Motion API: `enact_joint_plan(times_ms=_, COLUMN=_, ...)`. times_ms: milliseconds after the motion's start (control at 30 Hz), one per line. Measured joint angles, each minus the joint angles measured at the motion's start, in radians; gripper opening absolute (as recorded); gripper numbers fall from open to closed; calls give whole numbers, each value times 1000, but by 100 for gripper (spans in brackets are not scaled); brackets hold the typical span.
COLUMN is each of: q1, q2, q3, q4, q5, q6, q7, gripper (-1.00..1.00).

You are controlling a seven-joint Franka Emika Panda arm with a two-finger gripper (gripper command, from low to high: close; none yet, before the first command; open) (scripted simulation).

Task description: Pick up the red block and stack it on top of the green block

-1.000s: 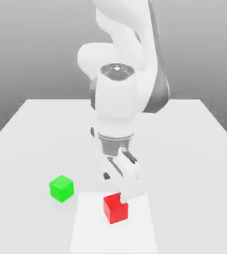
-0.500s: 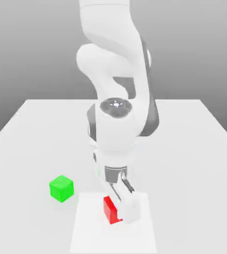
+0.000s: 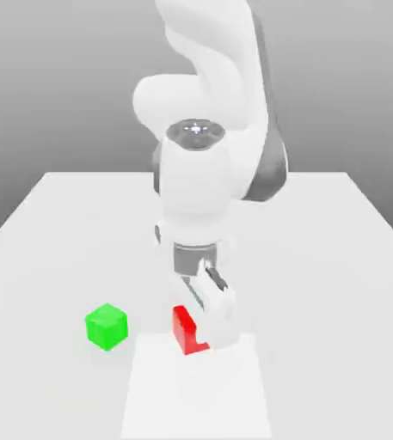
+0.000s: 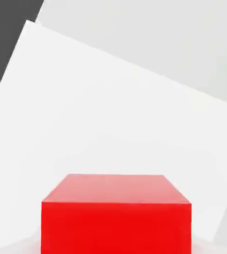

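With the smooth red cube (image 3: 182, 330) pinched in the white robot hand (image 3: 210, 337), low centre of the exterior view, lifting seems underway; next, carry it above the matte green cube (image 3: 107, 326), lower left.

Open tabletop (image 3: 53, 258) between arm (image 3: 195, 185) and green block (image 3: 107, 326); nothing above block.

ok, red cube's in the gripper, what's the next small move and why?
Probably carry the bright red cube toward the exterior view's left, staying high: the white gripper holds it, and the bright green cube sits that way, nothing on top.
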Motion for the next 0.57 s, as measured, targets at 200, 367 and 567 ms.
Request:
enact_joint_plan(times_ms=200, q1=-121, q2=-176, q3=-161, q4=-106, q5=24, q6=-63, q7=-158, gripper=-100)
enact_joint_plan(times_ms=367, q1=-146, q2=-63, q3=-185, q4=-114, q5=19, q6=62, q7=-175, gripper=-100)
enact_joint_plan(times_ms=567, q1=-137, q2=63, q3=-181, q4=-111, q5=33, q6=185, q7=-185, gripper=100)
